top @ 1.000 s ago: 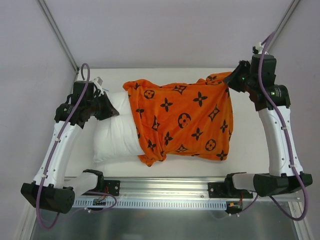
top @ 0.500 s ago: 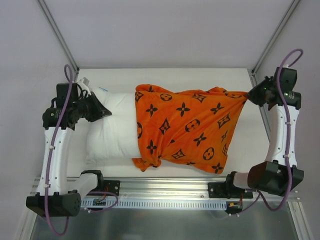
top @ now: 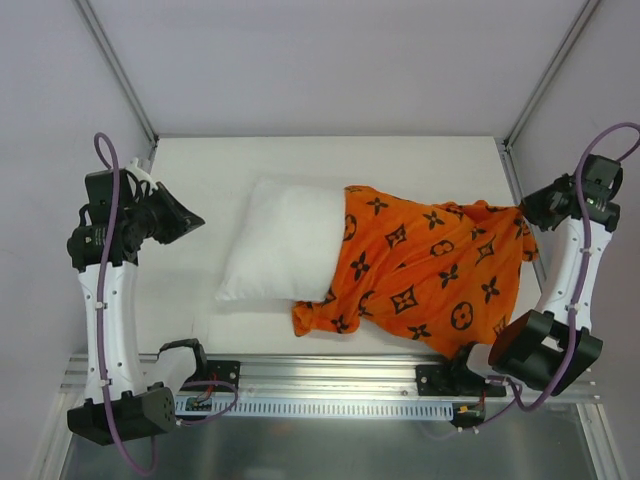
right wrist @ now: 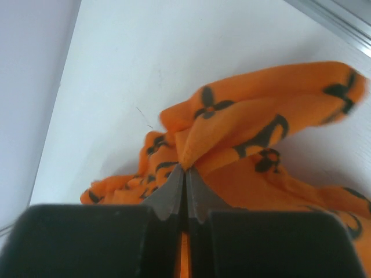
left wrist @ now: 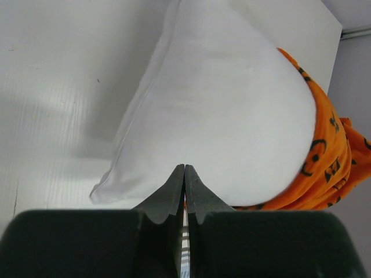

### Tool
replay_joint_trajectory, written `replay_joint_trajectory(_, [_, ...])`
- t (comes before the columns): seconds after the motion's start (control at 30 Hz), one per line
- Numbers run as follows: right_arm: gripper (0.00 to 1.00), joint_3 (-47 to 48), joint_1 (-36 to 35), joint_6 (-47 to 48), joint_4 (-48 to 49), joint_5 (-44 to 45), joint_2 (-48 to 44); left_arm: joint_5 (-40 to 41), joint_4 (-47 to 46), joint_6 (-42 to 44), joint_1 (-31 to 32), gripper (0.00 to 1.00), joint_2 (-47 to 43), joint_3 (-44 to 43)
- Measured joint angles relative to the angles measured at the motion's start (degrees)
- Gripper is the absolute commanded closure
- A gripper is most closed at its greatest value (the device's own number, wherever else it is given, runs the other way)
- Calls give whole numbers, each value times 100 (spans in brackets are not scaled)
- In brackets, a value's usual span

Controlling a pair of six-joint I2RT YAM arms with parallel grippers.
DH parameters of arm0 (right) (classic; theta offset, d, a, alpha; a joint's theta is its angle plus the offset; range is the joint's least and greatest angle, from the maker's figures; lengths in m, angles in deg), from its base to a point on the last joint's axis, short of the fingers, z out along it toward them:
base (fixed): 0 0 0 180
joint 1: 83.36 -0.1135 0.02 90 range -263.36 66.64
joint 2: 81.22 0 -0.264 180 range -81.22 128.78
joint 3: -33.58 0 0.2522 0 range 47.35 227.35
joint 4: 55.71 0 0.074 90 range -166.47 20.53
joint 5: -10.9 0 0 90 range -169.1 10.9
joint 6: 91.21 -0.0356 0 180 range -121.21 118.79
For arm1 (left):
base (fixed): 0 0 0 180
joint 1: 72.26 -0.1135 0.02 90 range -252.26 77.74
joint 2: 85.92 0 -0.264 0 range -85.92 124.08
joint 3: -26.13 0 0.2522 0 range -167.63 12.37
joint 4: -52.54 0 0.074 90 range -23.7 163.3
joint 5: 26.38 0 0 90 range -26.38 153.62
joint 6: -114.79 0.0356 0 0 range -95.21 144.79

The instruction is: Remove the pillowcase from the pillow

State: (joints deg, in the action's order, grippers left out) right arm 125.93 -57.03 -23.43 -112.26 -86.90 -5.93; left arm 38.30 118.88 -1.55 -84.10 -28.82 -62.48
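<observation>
right gripper (right wrist: 185, 168) clamped on pillowcase (top: 430, 270) corner at right edge of desk (top: 400, 160), presumably to drag it off sideways. pillow (top: 285, 240) lay mid-desk, left part bare, right end under the case. left gripper (left wrist: 185, 168) clenched empty, apart from pillow, anchoring nothing.

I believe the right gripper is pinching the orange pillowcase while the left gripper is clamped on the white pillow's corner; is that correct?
Not quite. The right gripper does pinch the pillowcase, but the left gripper holds nothing: the top external view shows it shut and clear of the pillow, with a gap between them.
</observation>
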Motion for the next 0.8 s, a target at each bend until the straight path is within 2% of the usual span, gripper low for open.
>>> replay_joint_trajectory(0.17, [99, -57, -389, 153, 173, 225, 0, 42, -44, -20, 0, 100, 83, 267])
replay_joint_trajectory(0.2, [96, -57, -472, 197, 181, 240, 0, 37, -55, -26, 0, 100, 109, 293])
replay_joint_trajectory(0.23, [87, -57, -540, 232, 184, 254, 0, 33, -79, -31, 0, 100, 129, 319])
replay_joint_trajectory(0.27, [54, -57, -599, 269, 186, 254, 7, 24, -98, -37, 0, 100, 149, 337])
replay_joint_trajectory(0.33, [27, -55, -708, 341, 190, 249, 24, -2, -133, -66, 44, 100, 223, 343])
replay_joint_trajectory(0.37, [12, -48, -752, 413, 186, 254, 33, 0, -157, -76, 87, 97, 271, 341])
replay_joint_trajectory(0.4, [7, -26, -839, 442, 181, 280, 37, 28, -170, -90, 262, 88, 361, 326])
replay_joint_trajectory(0.43, [1, 4, -955, 498, 168, 354, 42, 55, -175, -103, 452, 60, 481, 284])
replay_joint_trajectory(0.47, [0, 59, -1102, 555, 144, 431, 42, 83, -192, -85, 649, 41, 625, 232])
replay_joint_trajectory(0.53, [0, 262, -1539, 651, 48, 682, 44, 227, -227, -151, 1062, 8, 949, 94])
replay_joint_trajectory(0.6, [4, 522, -2052, 715, -4, 887, 44, 382, -282, -170, 1486, 1, 1331, -74])
replay_joint_trajectory(0.8, [4, 973, -3589, 883, -52, 1408, 90, 634, -619, -151, 2238, 1, 2376, -208])
